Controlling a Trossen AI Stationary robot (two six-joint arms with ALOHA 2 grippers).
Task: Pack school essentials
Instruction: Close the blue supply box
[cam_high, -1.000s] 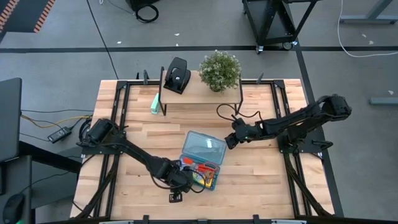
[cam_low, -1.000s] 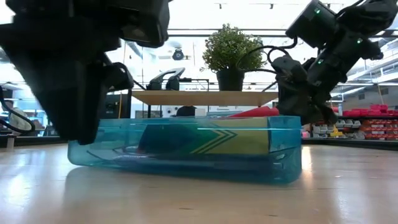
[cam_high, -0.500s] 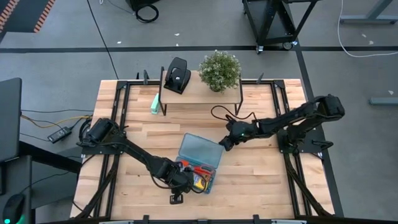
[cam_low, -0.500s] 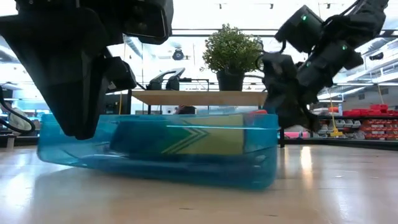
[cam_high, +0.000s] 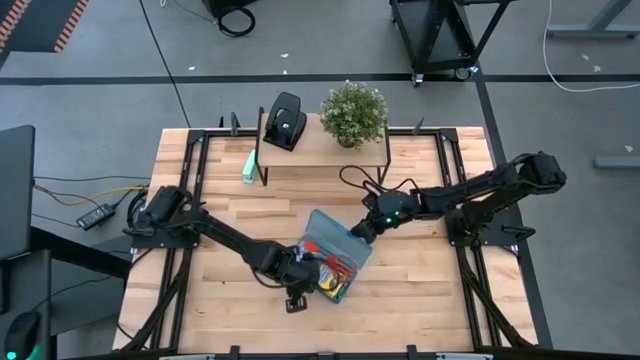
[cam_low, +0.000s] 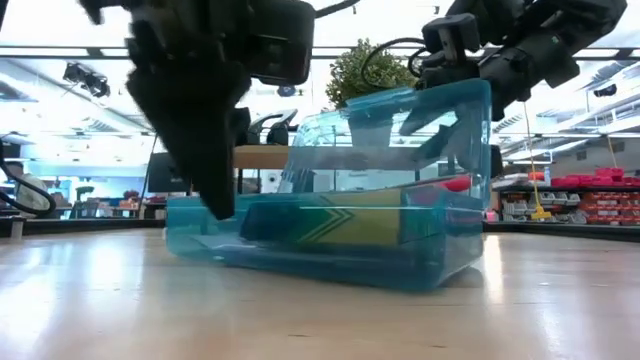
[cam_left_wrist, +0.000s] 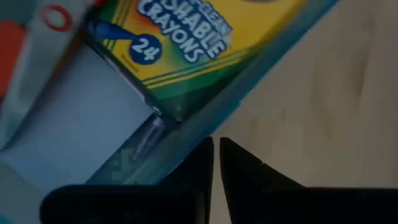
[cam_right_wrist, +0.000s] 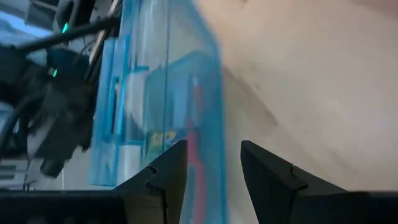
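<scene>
A clear blue case (cam_high: 338, 262) sits mid-table with its base (cam_low: 320, 250) on the wood and its lid (cam_low: 400, 130) swung up, slanting over the base. Inside show the yellow-green crayon box (cam_left_wrist: 199, 37), the pale blue note pad (cam_left_wrist: 81, 106) and the red-handled scissors (cam_high: 336, 264). My left gripper (cam_left_wrist: 216, 149) is shut at the base's near-left wall. My right gripper (cam_right_wrist: 211, 158) is open at the lid's free edge, on the case's far-right side. A dark, pen-like item beside the crayon box and an orange-red piece can be made out; the pencils cannot be made out for certain. My left gripper has its shut fingertips (cam_left_wrist: 205, 152) against the outside of the case base's wall (cam_left_wrist: 180, 146), beside the crayon box, coming slantwise from the table's near left. The base stays flat on the table. My right gripper has the lid's free edge (cam_right_wrist: 214, 134) between its open fingers (cam_right_wrist: 171, 165), coming level from the table's right. The lid leans raised and tilted on the gripper; which finger bears it cannot be told.
At the far edge stands a raised wooden shelf (cam_high: 320, 152) with a potted plant (cam_high: 353, 112) and the black hole punch (cam_high: 284, 120). The mint-green block (cam_high: 248, 170) lies beside the shelf's left leg. Bare wood lies on the near right of the table (cam_high: 420, 290).
My right gripper has moved toward the table's left and near edge, swinging the lid up from lying flat open to slanting over the base. The case slid a little along the table. My left gripper has shifted slightly toward the far edge and right, staying at the base.
</scene>
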